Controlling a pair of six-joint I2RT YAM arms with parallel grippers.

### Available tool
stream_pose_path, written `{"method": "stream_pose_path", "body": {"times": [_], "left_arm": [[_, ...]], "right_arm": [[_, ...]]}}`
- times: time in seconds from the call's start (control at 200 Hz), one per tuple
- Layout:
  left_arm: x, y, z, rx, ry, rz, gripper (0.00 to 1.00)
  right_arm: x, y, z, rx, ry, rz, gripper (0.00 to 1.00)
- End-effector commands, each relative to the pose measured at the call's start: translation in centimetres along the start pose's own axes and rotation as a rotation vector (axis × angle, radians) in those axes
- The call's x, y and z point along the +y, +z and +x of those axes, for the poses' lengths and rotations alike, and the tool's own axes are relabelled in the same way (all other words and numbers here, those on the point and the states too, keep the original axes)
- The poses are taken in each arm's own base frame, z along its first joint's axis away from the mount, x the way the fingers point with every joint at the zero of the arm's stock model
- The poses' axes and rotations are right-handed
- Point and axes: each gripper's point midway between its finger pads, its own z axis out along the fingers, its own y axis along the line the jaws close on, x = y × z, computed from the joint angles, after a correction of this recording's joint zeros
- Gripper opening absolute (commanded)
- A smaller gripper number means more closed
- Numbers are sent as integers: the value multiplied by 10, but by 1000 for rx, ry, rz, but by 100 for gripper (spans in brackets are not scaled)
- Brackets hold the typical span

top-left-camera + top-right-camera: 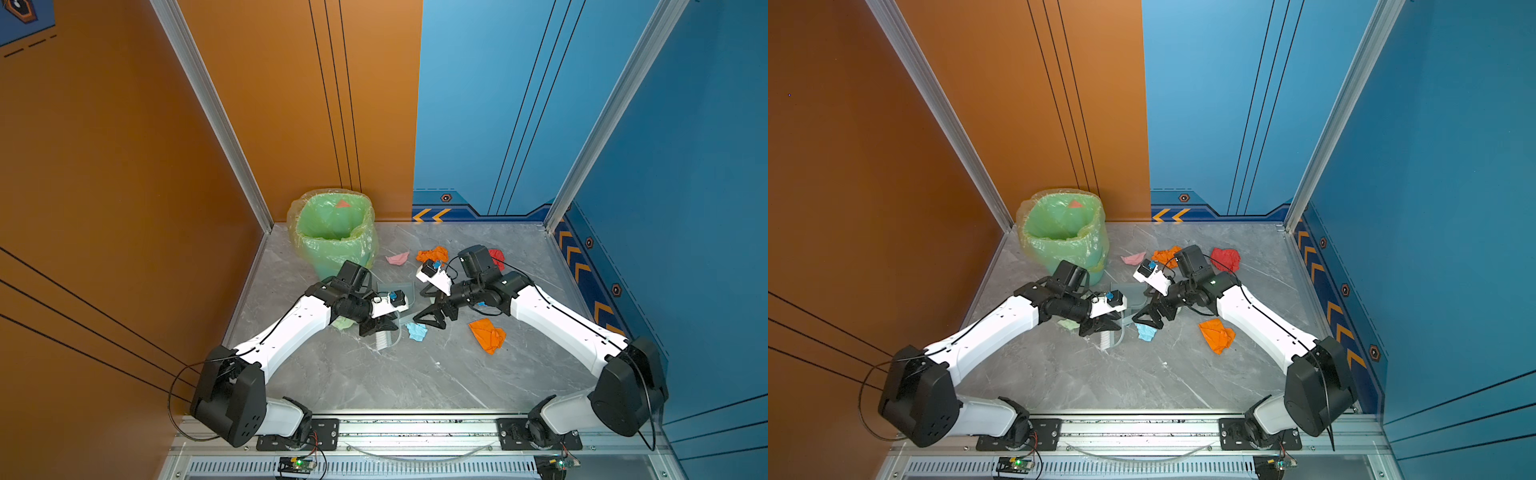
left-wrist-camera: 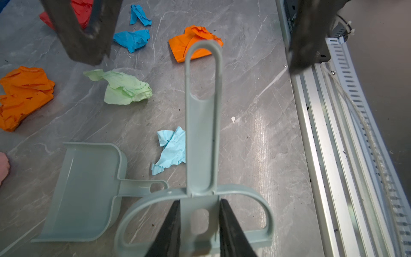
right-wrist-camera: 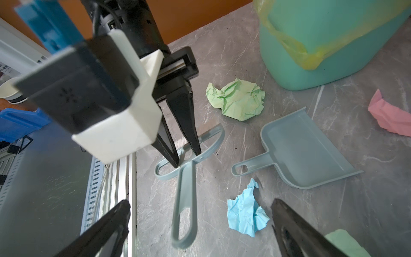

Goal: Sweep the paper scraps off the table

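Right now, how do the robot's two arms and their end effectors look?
The left arm and right arm have white shells, black joints and thin black cables. The left end effector and right end effector have black, pointed fingers.

What I can't see from here
The head of the brush [image 2: 203, 133] runs out of the left wrist view beneath the jaws of my left gripper [image 2: 200, 202]; in both top views the left arm [image 1: 291, 328] covers most of the pale green scrap [image 1: 341, 323] and the dustpan [image 1: 402, 288].

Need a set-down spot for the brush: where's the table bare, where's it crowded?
Bare: the wide table strip between the front rail and the light blue scrap; also the far right corner behind the red scrap. Crowded: from the bin to the near orange scrap, dustpan included.
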Motion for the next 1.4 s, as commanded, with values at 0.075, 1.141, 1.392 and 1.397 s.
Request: {"method": "stream_pose_path", "body": {"times": [0.075,1.141,1.392,1.397], "left_arm": [[-1,-4,-15,-106,17,39,27],[-2,-22,-36,-339,-53,180,28],[-3,-21,-34,-338,-73,189,28],[-3,-21,-34,-339,-73,189,28]], "right_arm": [[10,0,-14,-58,-75,-48,100],[13,22,-26,-122,-207,-93,95],[17,30,-29,-125,-214,-117,92],[17,30,-29,-124,-215,-116,92]]}}
